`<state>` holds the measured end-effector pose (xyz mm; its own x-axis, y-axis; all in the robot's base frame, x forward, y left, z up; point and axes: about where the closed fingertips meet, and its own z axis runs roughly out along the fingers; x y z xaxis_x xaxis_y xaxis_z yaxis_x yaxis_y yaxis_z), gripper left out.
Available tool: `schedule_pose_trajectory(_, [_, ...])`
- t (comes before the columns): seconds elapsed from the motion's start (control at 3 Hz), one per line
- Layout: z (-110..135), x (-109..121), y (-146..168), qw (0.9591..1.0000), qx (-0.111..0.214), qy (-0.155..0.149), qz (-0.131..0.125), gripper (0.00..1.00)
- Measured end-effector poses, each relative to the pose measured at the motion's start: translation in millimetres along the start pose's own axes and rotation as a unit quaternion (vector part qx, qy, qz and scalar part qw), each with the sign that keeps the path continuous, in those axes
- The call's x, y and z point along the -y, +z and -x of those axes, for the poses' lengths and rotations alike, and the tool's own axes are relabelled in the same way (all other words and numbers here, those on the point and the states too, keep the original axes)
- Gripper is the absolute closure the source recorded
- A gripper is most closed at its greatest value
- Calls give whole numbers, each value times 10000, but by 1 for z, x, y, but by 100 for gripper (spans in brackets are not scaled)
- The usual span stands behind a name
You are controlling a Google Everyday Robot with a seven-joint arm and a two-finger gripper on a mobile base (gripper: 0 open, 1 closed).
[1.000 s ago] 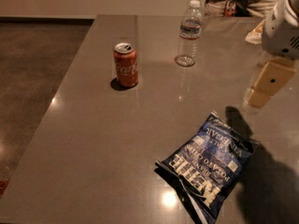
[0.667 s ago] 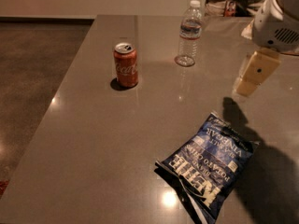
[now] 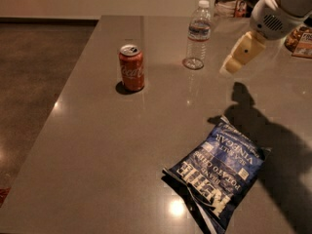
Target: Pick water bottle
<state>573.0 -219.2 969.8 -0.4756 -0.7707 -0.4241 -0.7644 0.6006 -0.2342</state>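
The water bottle [image 3: 197, 35] is clear and ribbed, with a white cap and a bluish-white label band. It stands upright on the grey table [image 3: 97, 145], toward the far side. My gripper [image 3: 230, 67] hangs from the white arm at the upper right, above the table. It is to the right of the bottle, a short gap away and not touching it. It holds nothing that I can see.
An orange-red Coca-Cola can [image 3: 131, 67] stands left of the bottle. A blue chip bag [image 3: 219, 179] lies flat near the front right. Packaged items [image 3: 302, 38] sit at the back right. The table's left edge drops to dark floor [image 3: 39, 62].
My gripper has moved left and farther across the table, closing on the water bottle's right side. The bottle, can and chip bag have not moved.
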Motion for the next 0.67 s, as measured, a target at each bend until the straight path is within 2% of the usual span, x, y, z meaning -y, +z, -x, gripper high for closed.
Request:
schedule_pose_trajectory(0.33, [32, 42, 27, 9955, 453, 790, -248, 0])
schedule_pose_trajectory(0.67, [59, 61, 43, 9904, 712, 1129, -351, 0])
